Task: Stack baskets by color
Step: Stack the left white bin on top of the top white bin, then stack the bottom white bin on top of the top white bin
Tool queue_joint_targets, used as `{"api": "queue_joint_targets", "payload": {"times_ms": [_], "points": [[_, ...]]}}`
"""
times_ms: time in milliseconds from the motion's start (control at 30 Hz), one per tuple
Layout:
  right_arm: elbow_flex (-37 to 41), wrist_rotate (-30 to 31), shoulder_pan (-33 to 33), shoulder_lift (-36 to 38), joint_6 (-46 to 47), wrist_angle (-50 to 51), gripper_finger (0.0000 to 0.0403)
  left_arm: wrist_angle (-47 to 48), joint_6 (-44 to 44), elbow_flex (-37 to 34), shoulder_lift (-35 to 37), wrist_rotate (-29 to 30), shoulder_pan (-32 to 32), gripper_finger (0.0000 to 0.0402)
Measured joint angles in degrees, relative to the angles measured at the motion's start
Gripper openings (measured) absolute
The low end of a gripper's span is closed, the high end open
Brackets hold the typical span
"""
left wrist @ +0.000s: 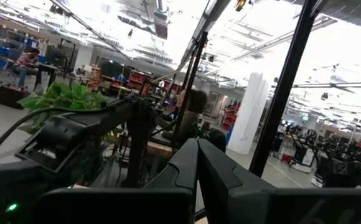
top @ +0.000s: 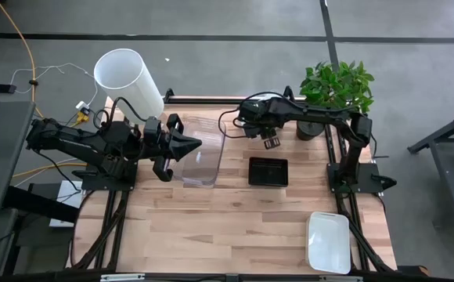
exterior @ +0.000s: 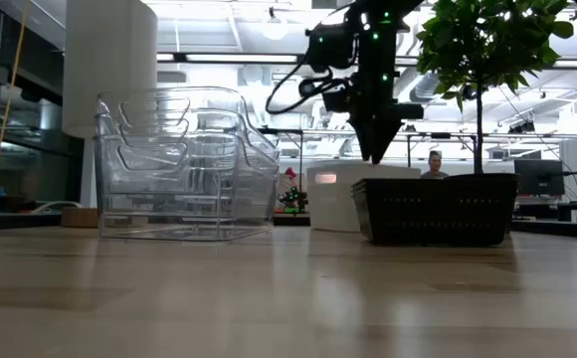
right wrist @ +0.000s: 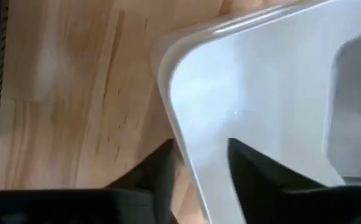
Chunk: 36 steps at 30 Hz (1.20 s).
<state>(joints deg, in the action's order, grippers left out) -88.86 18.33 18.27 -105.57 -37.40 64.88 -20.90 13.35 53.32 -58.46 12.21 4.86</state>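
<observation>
Over the surface, looking straight down, the right end effector (top: 270, 142) hung just behind the black basket (top: 268, 171), with one white basket (top: 329, 241) well apart from it toward the near edge. The left end effector (top: 186, 146) waited over the rim of the clear baskets (top: 202, 157).

At surface level, the right end effector (exterior: 376, 151) pointed down at the white basket behind the black one, not touching. The clear stack (exterior: 184, 164) sat well off to one side.

From the left wrist, the left end effector (left wrist: 198, 163) showed its fingers pressed together, gripping nothing.

From the right wrist, the fingers (right wrist: 250, 163) stood apart with a white basket's (right wrist: 255, 93) corner rim running between them, which squared with the overhead picture.

My read: rise straight up off the rear white basket first, then bite a straight wall, not that rounded corner, or it'll twist.
</observation>
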Motion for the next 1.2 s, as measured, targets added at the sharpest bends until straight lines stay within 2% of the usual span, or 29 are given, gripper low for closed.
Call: {"api": "queue_joint_targets", "payload": {"times_ms": [167, 267, 467, 600, 767, 867, 1000, 1100, 1200], "points": [[0.0, -0.6, -0.4, 2.6, 1.4, 0.2, 0.0205, 0.1, 0.0, 0.0, 0.0, 0.0, 0.0, 0.0], [0.0, -5.2, -0.4, 4.9, 7.4, 0.6, 0.0229, 2.0, 0.0, 0.0, 0.6, -1.5, 0.0, 0.0], [0.8, -24.3, -1.0, 11.1, 23.2, -3.1, 0.0231, 8.2, 3.0, 0.0, 3.7, -4.5, 0.7, 0.0], [5.7, -29.3, -5.8, 16.4, 30.5, -14.0, 0.0214, 13.5, 3.0, 0.0, 4.2, -3.7, 3.3, 0.0], [15.9, -29.2, -12.8, 22.5, 42.0, -31.4, 0.0193, 18.4, 3.0, 0.0, 3.6, -3.6, 6.9, 0.0], [21.1, -26.5, -16.7, 25.0, 49.8, -42.5, 0.0186, 16.1, 2.4, -2.7, 3.4, -1.3, 8.5, 0.0], [25.1, -21.2, -21.4, 26.1, 56.8, -54.1, 0.0184, 5.0, 3.4, -11.1, 5.1, 0.3, 8.9, 0.0], [25.3, -17.4, -24.2, 26.1, 58.4, -57.4, 0.0183, -4.8, 4.9, -18.1, 7.0, 0.4, 8.4, 0.0], [25.3, -14.8, -26.3, 26.1, 58.9, -58.9, 0.0183, -9.6, 5.1, -22.1, 8.9, 0.5, 8.2, 0.0]]}}
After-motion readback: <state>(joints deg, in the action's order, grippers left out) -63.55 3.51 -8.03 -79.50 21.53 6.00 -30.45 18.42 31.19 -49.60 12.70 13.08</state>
